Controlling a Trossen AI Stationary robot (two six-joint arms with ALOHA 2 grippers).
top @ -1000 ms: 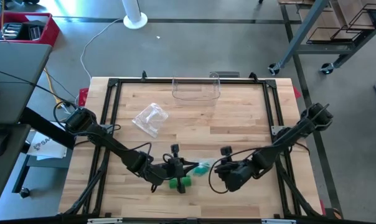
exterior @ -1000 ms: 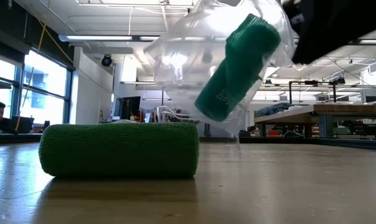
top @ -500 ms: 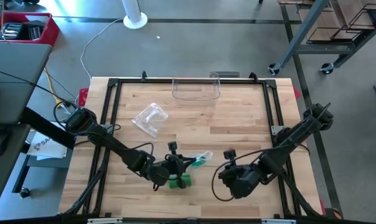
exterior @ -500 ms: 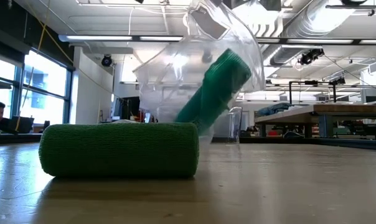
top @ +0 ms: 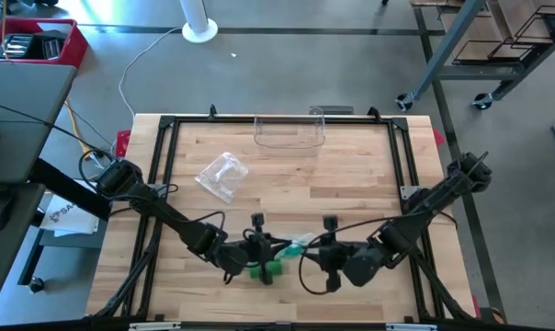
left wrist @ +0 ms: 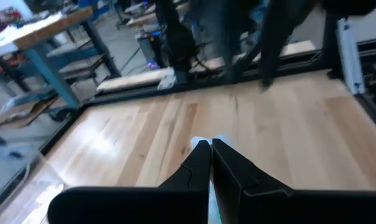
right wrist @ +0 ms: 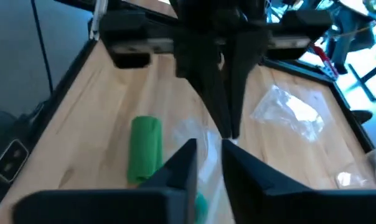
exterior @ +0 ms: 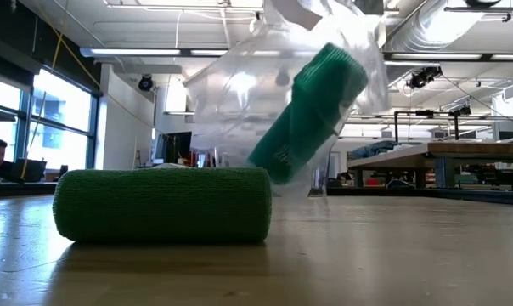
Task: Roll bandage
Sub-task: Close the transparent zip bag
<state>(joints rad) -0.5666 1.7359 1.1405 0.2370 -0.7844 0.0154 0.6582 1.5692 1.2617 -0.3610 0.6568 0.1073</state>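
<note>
From above, the left tool [top: 276,244] is pinched shut on a clear bag [top: 299,245] holding a green bandage roll, just above the loose green roll [top: 266,268] on the desk [top: 351,184]. The right tool [top: 316,255] sits just beside the bag. At desk height, the bagged roll [exterior: 307,115] hangs tilted behind the loose roll. Right wrist: fingers [right wrist: 182,163] slightly parted; I cannot tell if they grip the bag.

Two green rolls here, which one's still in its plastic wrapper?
The lifted roll, tilted inside the clear wrapper pinched by the left claw. The other roll lies bare on the table.
</note>
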